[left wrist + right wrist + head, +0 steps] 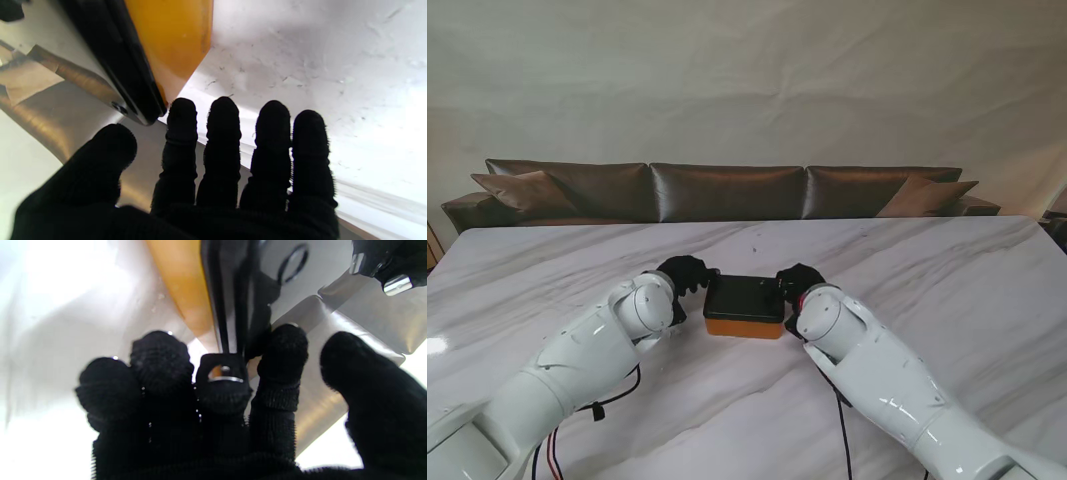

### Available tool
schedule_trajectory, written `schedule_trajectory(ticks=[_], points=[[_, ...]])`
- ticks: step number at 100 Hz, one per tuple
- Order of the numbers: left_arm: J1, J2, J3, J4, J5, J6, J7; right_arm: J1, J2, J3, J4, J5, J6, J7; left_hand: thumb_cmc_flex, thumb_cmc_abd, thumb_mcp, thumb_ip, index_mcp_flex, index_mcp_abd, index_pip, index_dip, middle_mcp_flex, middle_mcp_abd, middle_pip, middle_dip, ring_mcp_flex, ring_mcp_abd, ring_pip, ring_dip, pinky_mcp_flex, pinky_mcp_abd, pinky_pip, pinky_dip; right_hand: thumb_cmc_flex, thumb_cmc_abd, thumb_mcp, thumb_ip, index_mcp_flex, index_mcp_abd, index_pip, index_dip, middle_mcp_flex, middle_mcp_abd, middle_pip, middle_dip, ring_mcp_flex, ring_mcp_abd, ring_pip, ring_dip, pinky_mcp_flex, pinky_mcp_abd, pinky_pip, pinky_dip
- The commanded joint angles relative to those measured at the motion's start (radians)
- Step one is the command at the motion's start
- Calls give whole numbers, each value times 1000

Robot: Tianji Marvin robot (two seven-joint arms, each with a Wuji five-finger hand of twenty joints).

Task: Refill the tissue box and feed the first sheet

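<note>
The tissue box [744, 305], an orange base under a black lid, lies in the middle of the marble table [947, 280]. My left hand [685, 273] is at its left end and my right hand [797, 283] at its right end. In the left wrist view the left hand [213, 173] has straight, spread fingers just short of the box's corner [173, 36], touching nothing. In the right wrist view the right hand [227, 413] has its fingertips [283, 340] against the end of the black lid [230, 290], with the thumb held away. No tissues are visible.
A dark brown sofa [727, 190] runs along the table's far edge. Thin cables [597, 405] hang under my left forearm near me. Bare marble spreads to both sides of the box.
</note>
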Motion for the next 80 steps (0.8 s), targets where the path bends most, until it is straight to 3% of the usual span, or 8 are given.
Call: schedule_trajectory(ticks=[1, 5, 18, 32, 42, 49, 60, 80], points=[[13, -1, -4, -13, -5, -4, -18, -25, 11, 2, -6, -17, 8, 1, -45, 55, -50, 51, 7, -7, -24, -20, 12, 14, -13, -7, 0, 21, -6, 4, -20, -8, 315, 4, -53, 50, -95, 76, -26, 249, -104, 46, -9, 4, 8, 19, 31, -11, 15, -2, 3, -16, 30, 4], [20, 3, -12, -28, -4, -2, -16, -33, 15, 11, -28, -26, 10, -2, -57, 63, -79, 59, 5, -3, -34, -22, 10, 17, -16, -6, -4, 24, -8, 5, -24, -6, 311, 5, -80, 59, -122, 92, -39, 255, -125, 47, -18, 2, 10, 21, 31, -12, 10, -5, 2, -18, 29, 4], [45, 22, -43, -90, 2, 16, -25, -57, 30, 39, -90, -54, 22, -5, -85, 82, -179, 45, 0, 9, -68, -47, 0, 28, -27, -3, -18, 31, -19, 7, -38, -1, 298, 6, -182, 60, -133, 119, -91, 273, -201, 5, -55, 1, 7, 25, 31, -10, -20, -16, -10, -23, 21, 0], [77, 51, -81, -163, 24, 43, -52, -94, 44, 77, -158, -89, 32, -19, -93, 97, -294, 50, -16, 33, -118, -82, -15, 40, -47, -5, -36, 38, -39, 5, -57, 8, 282, 5, -284, 60, -76, 96, -178, 295, -290, -60, -131, 23, -26, 14, 18, 9, -84, -31, -46, -18, 1, -9], [112, 75, -118, -226, 59, 70, -65, -132, 59, 106, -215, -130, 35, -26, -90, 85, -340, 70, -36, 64, -172, -133, -38, 39, -74, -15, -57, 40, -71, -4, -76, 7, 267, 3, -320, 77, -66, 92, -275, 297, -343, -90, -248, 48, -112, -30, -46, 26, -136, -30, -105, -19, -43, -16], [141, 93, -146, -275, 92, 84, -76, -163, 69, 128, -254, -162, 36, -31, -85, 65, -352, 82, -58, 76, -212, -171, -72, 39, -114, -37, -85, 45, -115, -23, -99, 6, 249, -1, -315, 65, -64, 93, -372, 300, -382, -114, -377, 79, -226, -116, -142, 43, -202, -26, -188, -20, -109, -18], [190, 121, -186, -335, 160, 76, -88, -215, 90, 159, -313, -225, 36, -25, -64, 25, -351, 97, -144, 90, -288, -231, -177, 18, -188, -81, -160, 27, -200, -61, -140, -11, 217, -11, -271, 21, -64, 101, -487, 317, -430, -158, -553, 87, -344, -260, -304, 65, -316, -32, -285, -45, -183, 10], [280, 167, -247, -438, 270, 6, -133, -290, 121, 188, -382, -324, 42, 2, 0, -56, -335, 98, -322, 131, -415, -361, -402, -33, -337, -227, -344, -18, -368, -139, -311, -22, 77, -53, -183, -70, -77, 100, -616, 351, -462, -210, -786, 96, -453, -421, -542, 54, -468, -86, -407, -95, -275, 38]])
